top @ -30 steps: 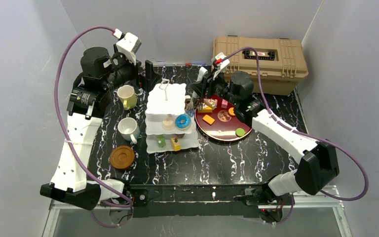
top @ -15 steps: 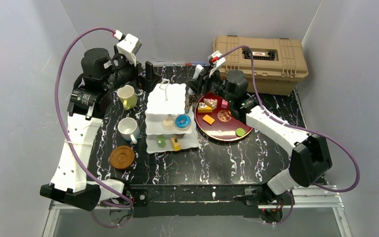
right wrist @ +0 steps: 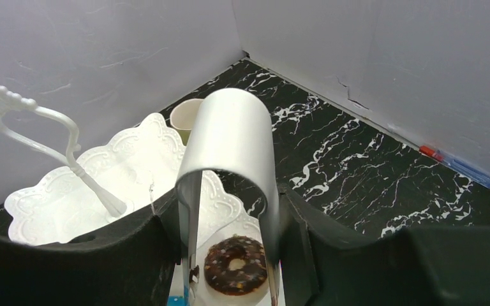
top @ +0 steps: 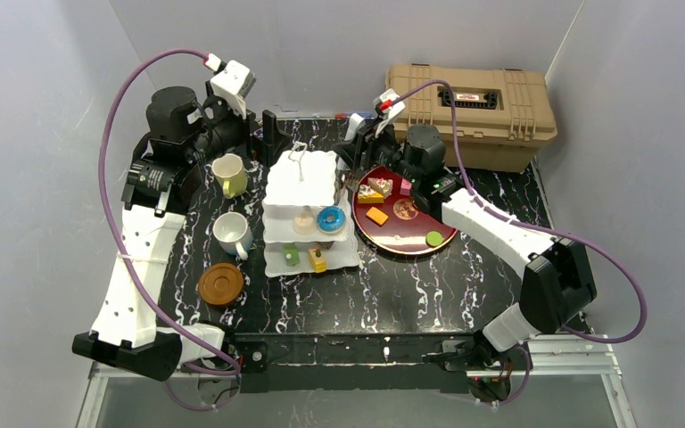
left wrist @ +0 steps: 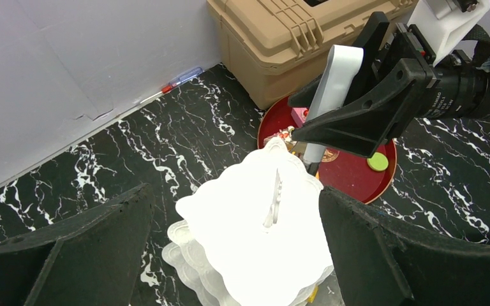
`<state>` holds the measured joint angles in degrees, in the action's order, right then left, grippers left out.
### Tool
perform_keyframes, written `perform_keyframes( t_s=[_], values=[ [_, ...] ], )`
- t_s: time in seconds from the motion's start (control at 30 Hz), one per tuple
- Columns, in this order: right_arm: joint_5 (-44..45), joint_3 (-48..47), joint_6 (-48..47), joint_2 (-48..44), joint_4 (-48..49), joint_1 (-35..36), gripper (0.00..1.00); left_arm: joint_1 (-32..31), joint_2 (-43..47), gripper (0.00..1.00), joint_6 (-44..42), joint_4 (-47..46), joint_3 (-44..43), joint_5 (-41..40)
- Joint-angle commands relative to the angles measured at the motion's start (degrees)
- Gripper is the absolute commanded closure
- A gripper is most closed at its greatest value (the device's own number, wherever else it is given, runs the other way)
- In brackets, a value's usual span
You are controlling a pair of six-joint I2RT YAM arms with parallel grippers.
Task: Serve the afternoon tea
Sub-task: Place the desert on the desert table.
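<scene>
Chocolate sprinkled toy doughnut [right wrist: 236,273] sits between the tips of silver metal tongs [right wrist: 230,146]. The right gripper [right wrist: 230,223] pinches those tongs between its black fingers and points them down at the gap between the white three-tier scalloped cake stand [top: 312,183] and the dark red round plate [top: 406,234]. Behind the gripper, the wrist hangs over the plate's far edge. The white forearm runs diagonally back to a raised elbow near the right side of the black marble table [top: 410,294]. The left gripper [left wrist: 235,194] is spread wide with nothing in it and faces the stand's top tier from the far left. Its arm stretches along the left edge beside the pale yellow-green mug [top: 229,174], white mug [top: 230,234] and round brown coaster [top: 220,283]. Compared with a second ago, the right gripper has drawn back from the plate's left rim toward the far wall, and its elbow has swung inward. The left arm, mugs and stand have not moved.
</scene>
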<state>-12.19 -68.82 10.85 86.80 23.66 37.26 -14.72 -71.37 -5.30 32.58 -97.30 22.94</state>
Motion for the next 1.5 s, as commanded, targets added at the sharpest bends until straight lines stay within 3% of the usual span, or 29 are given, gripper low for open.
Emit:
perform_keyframes(
  t_s=[0.0,0.23,0.33,0.43,0.5,0.7,0.97,1.17,1.47],
  values=[
    [-0.1,-3.6,0.5,-0.7,3.1,0.3,0.41,0.2,1.7,0.01,0.2,-0.9,-0.4,0.0],
    [1.0,-3.2,0.1,-2.7,2.2,0.3,0.45,0.2,1.7,0.01,0.1,-1.2,-0.5,-0.1],
    [2.6,-2.5,-0.4,-4.3,1.6,0.2,0.54,0.2,1.7,0.01,0.1,-1.0,-0.5,0.0],
    [4.1,-1.4,-0.7,-6.1,1.7,-0.3,0.70,0.2,1.7,0.01,0.1,-1.0,-0.4,-0.1],
    [4.3,-0.8,-0.2,-7.0,1.9,-0.8,0.73,0.2,1.7,0.01,0.1,-1.0,-0.3,-0.1],
    [3.3,-1.0,2.1,-8.1,2.6,-1.8,0.66,0.2,1.5,0.01,0.4,-1.0,-0.6,0.3],
    [6.4,1.8,1.0,-11.9,0.3,-4.8,0.67,0.2,1.6,0.01,0.1,-0.8,-0.5,0.3],
    [11.9,6.9,-0.8,-15.8,-5.2,-8.8,0.71,0.3,1.9,0.01,-0.2,-0.8,0.9,0.9],
    [27.4,15.9,-4.2,-22.9,-19.4,-9.6,0.71,0.3,2.3,0.01,0.1,0.2,0.7,2.6]
  ],
)
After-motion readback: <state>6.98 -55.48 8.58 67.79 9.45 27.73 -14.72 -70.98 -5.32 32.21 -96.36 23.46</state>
